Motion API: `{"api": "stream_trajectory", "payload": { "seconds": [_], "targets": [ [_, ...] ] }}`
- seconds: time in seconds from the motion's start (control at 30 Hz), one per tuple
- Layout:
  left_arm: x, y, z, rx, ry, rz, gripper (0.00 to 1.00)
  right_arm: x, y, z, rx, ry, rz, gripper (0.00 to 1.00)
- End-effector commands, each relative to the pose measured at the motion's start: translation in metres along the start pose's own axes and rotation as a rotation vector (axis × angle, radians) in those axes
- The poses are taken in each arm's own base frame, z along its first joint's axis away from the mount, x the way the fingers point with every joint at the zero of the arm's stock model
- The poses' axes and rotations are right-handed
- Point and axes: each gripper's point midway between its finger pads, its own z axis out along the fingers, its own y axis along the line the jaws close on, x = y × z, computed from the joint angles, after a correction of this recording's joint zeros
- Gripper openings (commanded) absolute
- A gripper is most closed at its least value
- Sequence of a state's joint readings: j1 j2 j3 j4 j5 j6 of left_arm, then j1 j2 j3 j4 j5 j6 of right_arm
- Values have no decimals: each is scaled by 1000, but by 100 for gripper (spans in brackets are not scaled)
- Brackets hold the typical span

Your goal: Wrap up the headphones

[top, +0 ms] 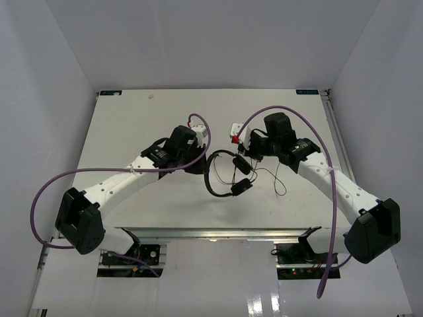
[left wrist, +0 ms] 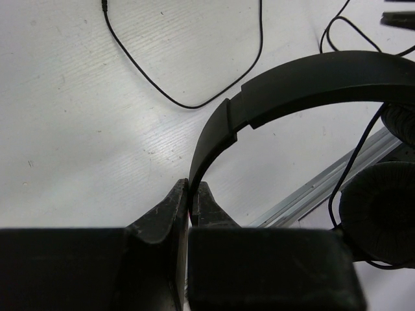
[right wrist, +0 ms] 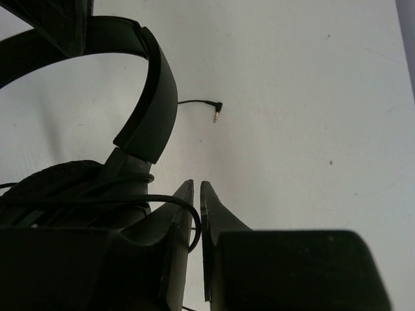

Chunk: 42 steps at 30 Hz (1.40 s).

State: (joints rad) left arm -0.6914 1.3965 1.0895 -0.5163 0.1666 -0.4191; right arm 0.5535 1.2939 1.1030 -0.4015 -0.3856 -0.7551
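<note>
The black headphones (top: 225, 175) hang between my two grippers above the white table (top: 132, 125). My left gripper (top: 201, 165) is shut on the thin headband (left wrist: 298, 84), which rises from between the jaws (left wrist: 192, 186). One padded earcup (left wrist: 382, 214) hangs at the right of the left wrist view. My right gripper (top: 248, 157) is slightly open at the thin black cord (right wrist: 185, 207), which loops into the narrow gap at its fingertips (right wrist: 197, 184), beside the other earcup (right wrist: 58, 188). Cord turns lie around that earcup's stem. The plug (right wrist: 217, 110) lies on the table.
Slack cord (top: 279, 181) lies in loops on the table right of the headphones, also seen in the left wrist view (left wrist: 181, 97). A metal rail (left wrist: 324, 188) runs along the table's near edge. Purple robot cables (top: 46, 191) arc beside both arms. White walls enclose the table.
</note>
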Motion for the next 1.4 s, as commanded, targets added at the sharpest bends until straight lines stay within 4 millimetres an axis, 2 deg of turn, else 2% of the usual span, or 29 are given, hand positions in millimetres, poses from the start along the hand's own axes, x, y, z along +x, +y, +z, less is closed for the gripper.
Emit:
{"api": "stream_trajectory", "payload": {
  "seconds": [0.0,0.27,0.43,0.57,0.83,1.07,1.2,1.37],
  "targets": [
    [-36,-40,-35,133,-114,17,0,-26,12,-1,-114,-146,63,16],
    [-67,-53,-62,135,-195,-10,0,-37,41,-3,-329,-281,226,19],
    [-80,-57,-76,120,-226,-16,0,-43,53,-4,-427,-333,287,21],
    [-93,-60,-85,110,-251,-13,0,-47,57,-4,-467,-359,307,22],
    [-113,-69,-98,108,-278,-10,0,-44,69,0,-536,-386,361,26],
    [-135,-80,-117,121,-325,-9,0,-41,76,3,-587,-405,390,30],
    [-142,-85,-124,130,-342,-9,0,-42,78,2,-604,-416,389,35],
    [-147,-88,-130,137,-360,-13,0,-42,85,-2,-631,-434,388,37]
  ]
}}
